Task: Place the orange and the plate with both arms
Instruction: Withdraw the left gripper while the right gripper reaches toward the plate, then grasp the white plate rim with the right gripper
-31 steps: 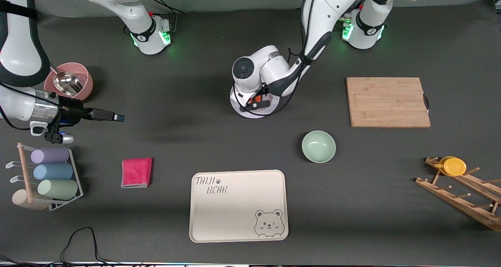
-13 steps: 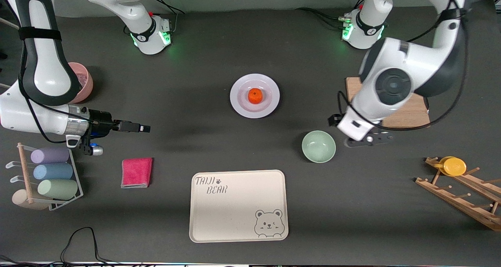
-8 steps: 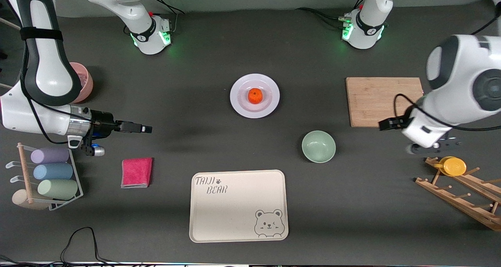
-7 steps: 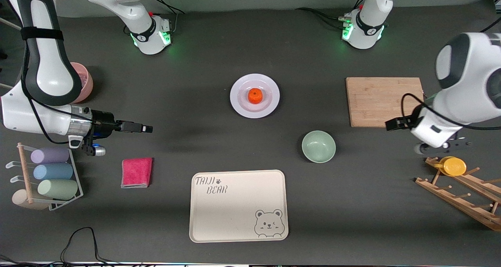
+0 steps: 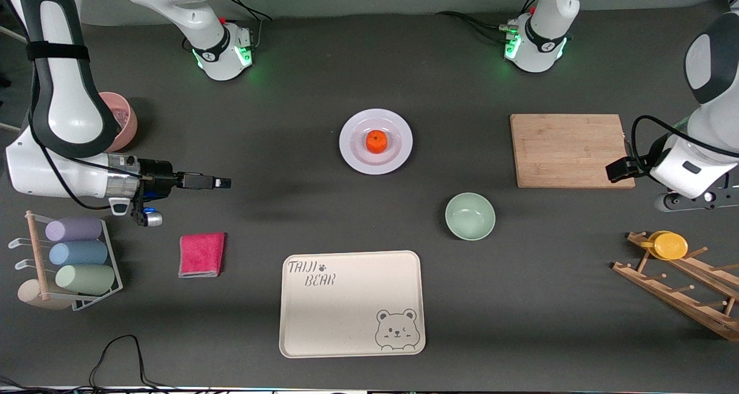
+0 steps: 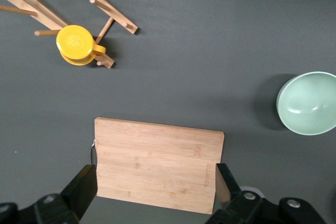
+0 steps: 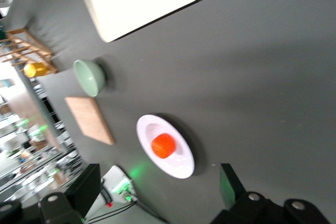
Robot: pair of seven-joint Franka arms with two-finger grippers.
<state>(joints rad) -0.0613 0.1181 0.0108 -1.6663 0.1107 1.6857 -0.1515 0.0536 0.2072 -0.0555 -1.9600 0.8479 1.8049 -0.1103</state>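
Note:
The orange lies in the middle of the pale plate at the table's centre, with nothing touching it. My right gripper is tilted and open, points toward the plate from the right arm's end, and is well short of it. In the right wrist view the orange on the plate shows far off between the open fingers. My left gripper hangs open and empty at the left arm's end, over the table just off the cutting board.
A beige bear tray lies near the front camera, a mint bowl between it and the cutting board. A pink cloth, a cup rack and a pink bowl stand at the right arm's end. A wooden rack holds a yellow cup.
The left arm has left the orange on the plate and swung away past the cutting board to its own end of the table. The right gripper has edged toward the plate.

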